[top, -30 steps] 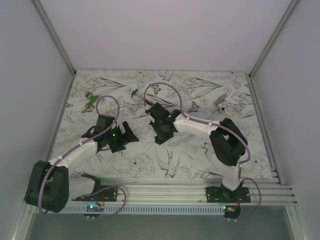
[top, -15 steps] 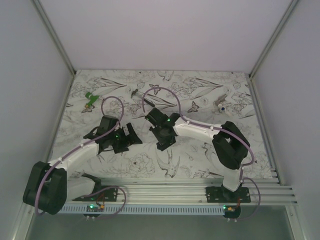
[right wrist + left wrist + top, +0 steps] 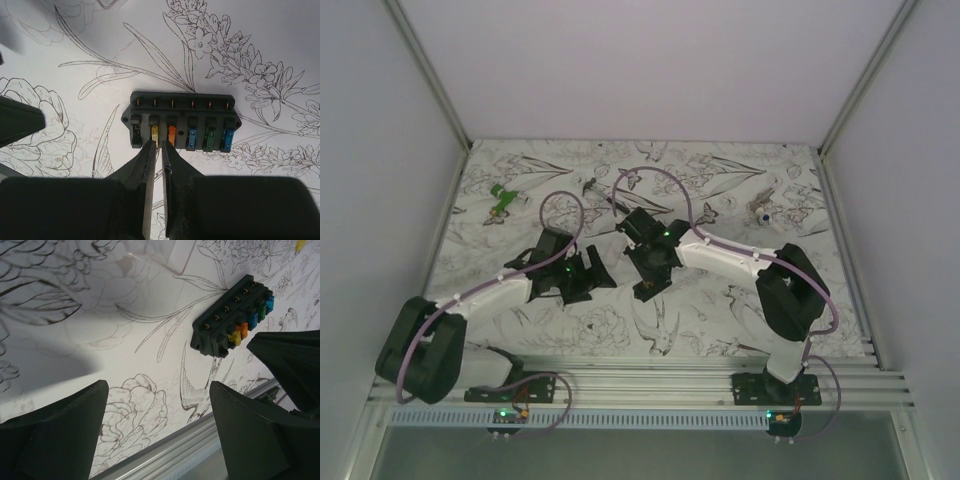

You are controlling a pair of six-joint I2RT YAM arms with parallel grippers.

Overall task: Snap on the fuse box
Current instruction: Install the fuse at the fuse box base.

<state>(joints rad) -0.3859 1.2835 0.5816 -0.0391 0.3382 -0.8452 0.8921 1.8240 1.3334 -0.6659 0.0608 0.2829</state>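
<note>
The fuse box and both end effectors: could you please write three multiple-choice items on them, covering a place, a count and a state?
1. Where is the fuse box?
A) Flat on the table, just beyond the right end effector
B) On the metal rail
C) Held in the air

2. How many fuse slots are in its row?
A) Two
B) Six
C) Twelve

3. How is the left end effector?
A) Shut on the fuse box
B) Wide open, empty
C) Shut, empty

Answers:
1 A, the right wrist view shows it lying there.
2 B, six sit side by side.
3 B, only table shows in its wide gap.
</note>
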